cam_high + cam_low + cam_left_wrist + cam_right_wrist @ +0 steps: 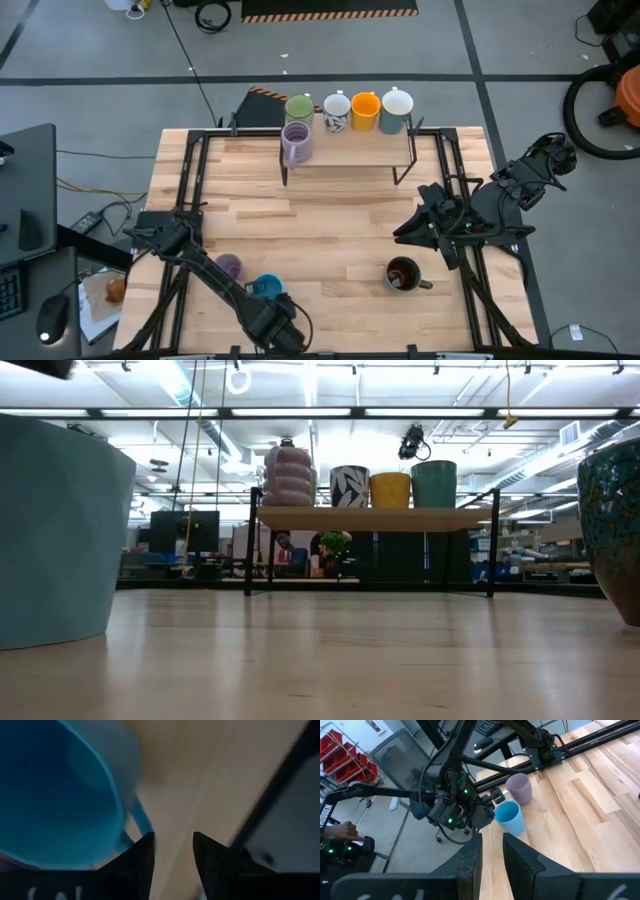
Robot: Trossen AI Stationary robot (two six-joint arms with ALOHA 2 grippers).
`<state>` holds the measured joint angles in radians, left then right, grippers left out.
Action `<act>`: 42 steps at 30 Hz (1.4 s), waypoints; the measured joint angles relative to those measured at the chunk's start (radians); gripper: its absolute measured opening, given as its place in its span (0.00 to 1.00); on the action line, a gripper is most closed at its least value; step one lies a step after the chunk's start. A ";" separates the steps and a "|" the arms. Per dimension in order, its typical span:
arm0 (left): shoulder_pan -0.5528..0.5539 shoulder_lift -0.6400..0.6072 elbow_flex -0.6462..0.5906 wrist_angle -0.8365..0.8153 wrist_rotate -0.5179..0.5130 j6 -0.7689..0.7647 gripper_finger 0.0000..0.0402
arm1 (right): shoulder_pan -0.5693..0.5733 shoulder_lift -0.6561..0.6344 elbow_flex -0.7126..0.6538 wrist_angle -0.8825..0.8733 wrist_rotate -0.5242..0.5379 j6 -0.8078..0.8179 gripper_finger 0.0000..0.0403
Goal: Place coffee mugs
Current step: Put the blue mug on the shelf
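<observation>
Your left gripper (470, 817) sits beside the blue mug (267, 288), fingers slightly apart, gripping nothing. Next, close on its handle, I judge.

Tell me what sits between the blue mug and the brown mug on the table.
Nothing: in the high view only bare wood separates the blue mug from the brown mug.

A small wooden shelf (350, 150) stands at the table's (330, 230) far edge; a vacuum (610, 100) sits beyond.
</observation>
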<state>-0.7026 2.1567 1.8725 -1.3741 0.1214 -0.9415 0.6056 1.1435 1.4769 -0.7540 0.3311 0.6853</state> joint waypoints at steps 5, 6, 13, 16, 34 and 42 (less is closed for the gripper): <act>0.023 -0.034 0.000 0.036 0.138 -0.104 0.35 | 0.000 0.000 0.000 0.000 0.000 -0.001 0.20; 0.030 -0.049 0.000 0.056 0.143 -0.135 0.35 | 0.000 0.000 0.000 0.000 0.000 -0.005 0.20; 0.089 -0.130 0.000 0.104 -0.015 -0.524 0.35 | 0.000 0.000 0.000 0.003 0.009 -0.016 0.20; 0.103 -0.139 0.000 0.116 -0.081 -0.659 0.35 | 0.000 0.000 0.000 0.003 0.009 -0.016 0.20; 0.170 -0.121 -0.002 0.090 -0.196 -0.940 0.35 | 0.000 0.000 0.000 0.005 0.009 -0.053 0.20; 0.172 -0.083 -0.002 0.076 -0.181 -0.952 0.31 | 0.000 0.000 0.000 -0.002 -0.011 -0.054 0.20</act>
<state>-0.5308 2.0735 1.8706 -1.2980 -0.0595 -1.8940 0.6052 1.1435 1.4772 -0.7555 0.3199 0.6315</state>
